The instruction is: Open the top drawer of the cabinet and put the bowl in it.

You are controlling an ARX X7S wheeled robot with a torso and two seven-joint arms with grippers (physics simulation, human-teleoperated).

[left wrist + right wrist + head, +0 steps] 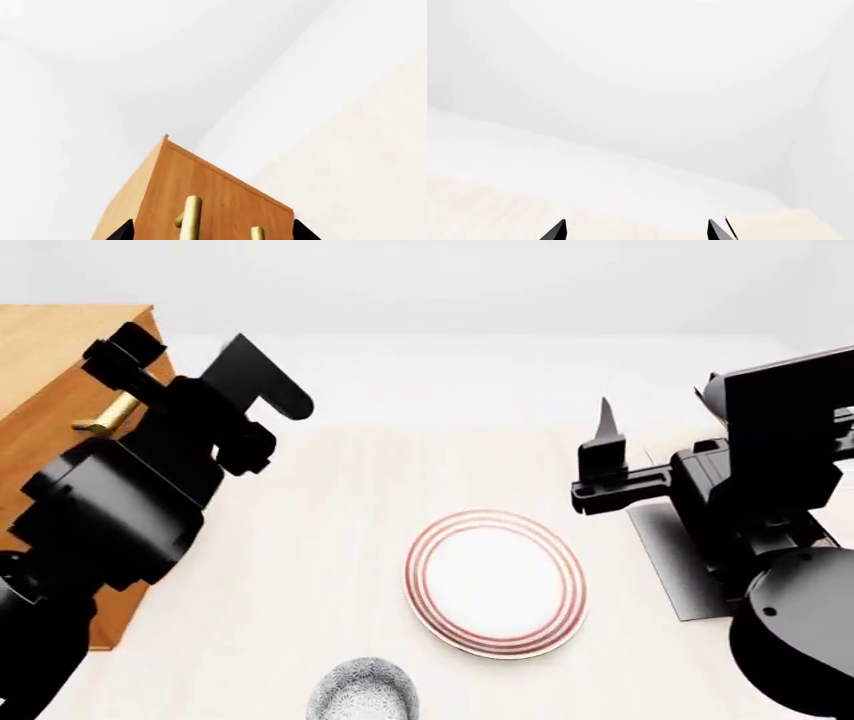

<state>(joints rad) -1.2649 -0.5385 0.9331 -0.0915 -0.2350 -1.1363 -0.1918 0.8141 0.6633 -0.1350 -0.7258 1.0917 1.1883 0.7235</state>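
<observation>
The cabinet [54, 440] stands just ahead of the left gripper [210, 232], whose two fingertips are spread wide either side of the brass handle [190, 217] of the top drawer [220, 195]; the bar runs lengthwise between them, so this arm, far nearer than the other, looks set to close on it. Out from the cabinet front lie the red-ringed plate [497, 582] and, nearer the robot, the bowl [363, 690], neither blocking the drawer. Beyond the plate from the cabinet, the right gripper [637, 232] hangs well apart, tips spread and empty.

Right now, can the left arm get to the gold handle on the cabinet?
Probably yes. The left gripper is open and already close to the gold handle on the cabinet, and nothing sits between them.
</observation>
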